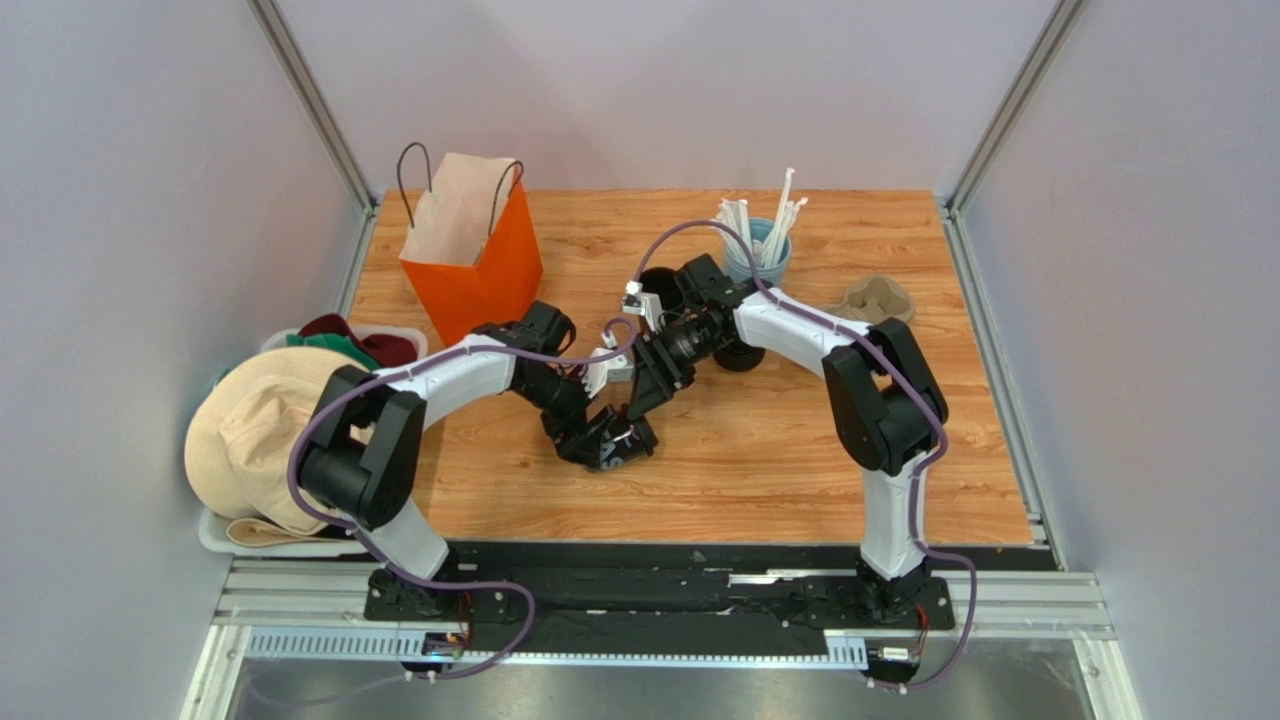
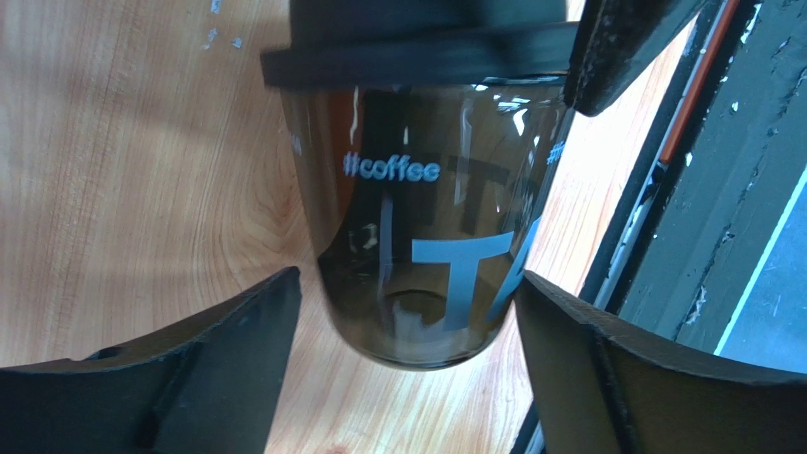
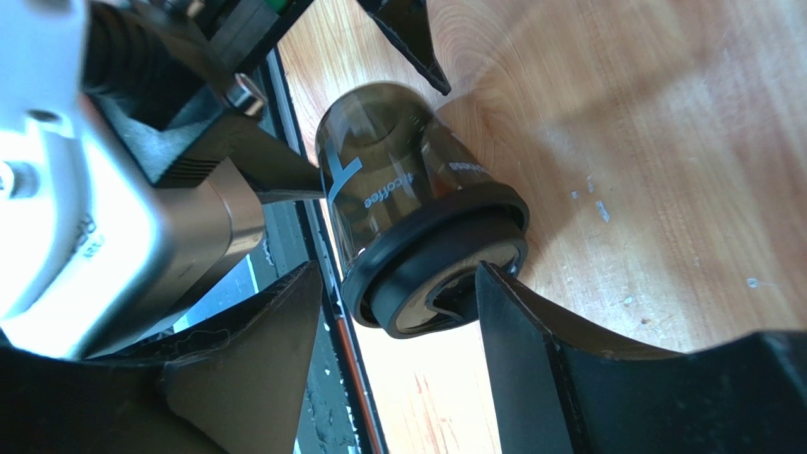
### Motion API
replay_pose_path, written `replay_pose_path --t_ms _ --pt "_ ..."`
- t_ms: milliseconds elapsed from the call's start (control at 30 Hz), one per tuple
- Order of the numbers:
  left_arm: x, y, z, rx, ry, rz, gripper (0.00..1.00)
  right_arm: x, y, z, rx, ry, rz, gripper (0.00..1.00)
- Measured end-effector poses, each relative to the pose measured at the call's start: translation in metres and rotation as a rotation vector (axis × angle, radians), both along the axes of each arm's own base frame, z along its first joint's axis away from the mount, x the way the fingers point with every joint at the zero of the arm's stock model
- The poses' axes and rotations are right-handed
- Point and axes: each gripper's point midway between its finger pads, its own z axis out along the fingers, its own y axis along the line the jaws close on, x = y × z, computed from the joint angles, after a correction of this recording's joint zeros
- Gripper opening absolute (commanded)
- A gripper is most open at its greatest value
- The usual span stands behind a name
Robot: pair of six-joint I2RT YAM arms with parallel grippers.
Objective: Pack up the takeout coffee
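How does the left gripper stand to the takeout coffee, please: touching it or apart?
Cannot tell. In the left wrist view, table shows between the takeout coffee and one finger of the left gripper, but the other finger meets the cup's outline.

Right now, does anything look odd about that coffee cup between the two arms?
Yes: the takeout coffee is turned on its side instead of upright, the right gripper part open at its black lid, the open left gripper around its base without touching. No spill shows, only small white specks on the table.
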Motion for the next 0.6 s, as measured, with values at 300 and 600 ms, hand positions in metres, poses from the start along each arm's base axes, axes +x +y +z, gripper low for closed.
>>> replay_pose_path --t_ms 300,600 --pt "0.000 -0.001 -0.002 0.008 -0.003 -0.007 0.73 -0.007 -0.002 -0.003 -0.020 0.030 0.001 0.63" --pt "-0.002 -0.003 -0.003 0.010 -0.005 -0.014 0.64 -0.008 -0.011 -0.008 -0.066 0.052 -0.015 0.65"
